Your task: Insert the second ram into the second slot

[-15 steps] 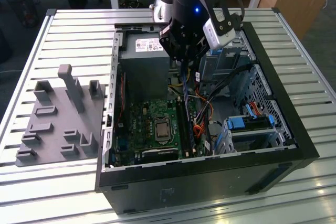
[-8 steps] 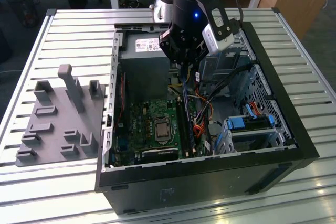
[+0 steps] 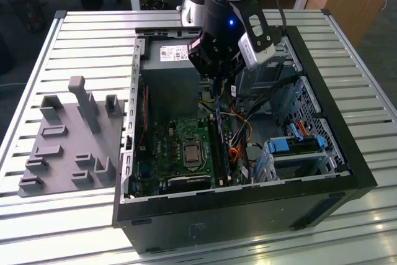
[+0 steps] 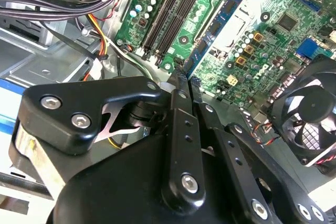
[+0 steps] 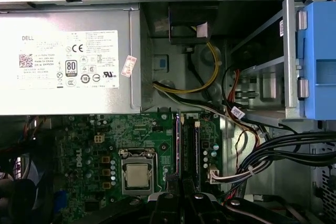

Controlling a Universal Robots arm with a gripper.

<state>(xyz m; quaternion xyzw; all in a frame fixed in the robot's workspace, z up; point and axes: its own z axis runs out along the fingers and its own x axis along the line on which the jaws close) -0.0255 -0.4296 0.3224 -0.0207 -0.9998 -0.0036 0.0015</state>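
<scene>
Print in sight: in the first wrist view a white label (image 5: 68, 59), packed with rows of small text, round marks and a barcode, sits on the grey power supply (image 5: 68, 103). A small red-and-white sticker (image 5: 128, 66) clings by its edge. White lettering stands on the green motherboard (image 5: 84, 129). In the exterior view the label shows at upper middle.

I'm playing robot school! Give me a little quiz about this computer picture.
1. True or false: the gripper is holding the second ram.
2. What colour is the second ram? A red, B blue, C yellow.
3. Fill in: in the exterior view, the grey fixture lies on the ____ of the computer case.

Key: 1 true; 2 B; 3 the exterior view's left.
</scene>
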